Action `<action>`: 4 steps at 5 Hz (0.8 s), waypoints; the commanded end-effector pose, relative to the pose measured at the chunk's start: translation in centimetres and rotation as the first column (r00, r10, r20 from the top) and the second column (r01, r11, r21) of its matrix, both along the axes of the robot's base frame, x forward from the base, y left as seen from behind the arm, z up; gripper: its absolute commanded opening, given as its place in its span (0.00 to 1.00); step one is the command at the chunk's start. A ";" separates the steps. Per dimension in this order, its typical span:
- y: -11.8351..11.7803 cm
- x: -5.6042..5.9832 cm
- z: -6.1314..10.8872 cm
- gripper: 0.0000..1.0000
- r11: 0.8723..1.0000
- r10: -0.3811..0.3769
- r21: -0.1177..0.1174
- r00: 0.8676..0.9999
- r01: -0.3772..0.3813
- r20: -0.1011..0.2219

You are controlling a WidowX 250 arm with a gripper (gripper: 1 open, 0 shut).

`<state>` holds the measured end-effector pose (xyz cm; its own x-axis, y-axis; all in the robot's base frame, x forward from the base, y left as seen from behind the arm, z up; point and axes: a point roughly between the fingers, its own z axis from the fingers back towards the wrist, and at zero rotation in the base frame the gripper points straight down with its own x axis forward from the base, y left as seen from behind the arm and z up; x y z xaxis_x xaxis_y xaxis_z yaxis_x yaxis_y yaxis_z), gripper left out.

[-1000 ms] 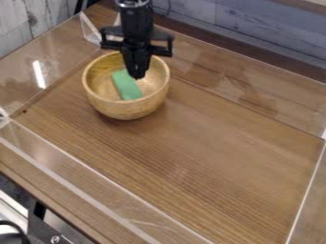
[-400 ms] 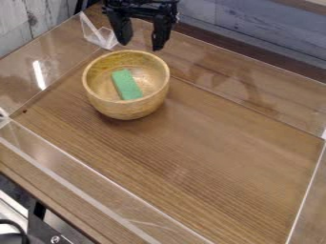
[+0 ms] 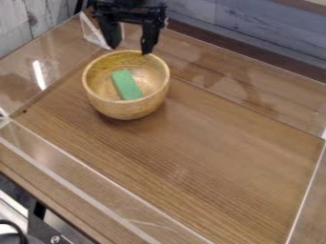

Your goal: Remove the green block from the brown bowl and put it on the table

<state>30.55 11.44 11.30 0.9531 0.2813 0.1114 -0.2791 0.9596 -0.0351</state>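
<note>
I count one bowl (image 3: pixel 126 86), one block (image 3: pixel 126 84), and one claw (image 3: pixel 132 42) over one bench (image 3: pixel 192 143). The bowl sits toward the far left of the bench, and the green block lies flat inside it, on the tan floor of the bowl, slanted a little with one end toward the far rim.

A second ago the claw was down in the bowl, its tips pinched together at the block. Now it is up above the far rim, fingers spread wide, holding nothing. Since the frame just before this one it has slid a little to the left in my view. The block has not shifted; it lies in the same spot in the bowl.

The claw points straight down. Its two dark fingers (image 3: pixel 152 41) hang apart from a black crossbar, tips above the bowl's back edge and clear of it. The arm above runs out of the top of my view.

Clear walls (image 3: pixel 38 57) ring the bench.
</note>
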 end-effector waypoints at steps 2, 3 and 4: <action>2.0 -1.4 -1.8 1.00 0.999 0.031 0.031 0.999 -0.030 -0.009; 2.2 -1.0 -2.4 1.00 0.993 0.118 0.029 0.993 -0.117 -0.016; 2.2 -0.6 -2.7 1.00 0.982 0.186 0.027 0.982 -0.186 -0.021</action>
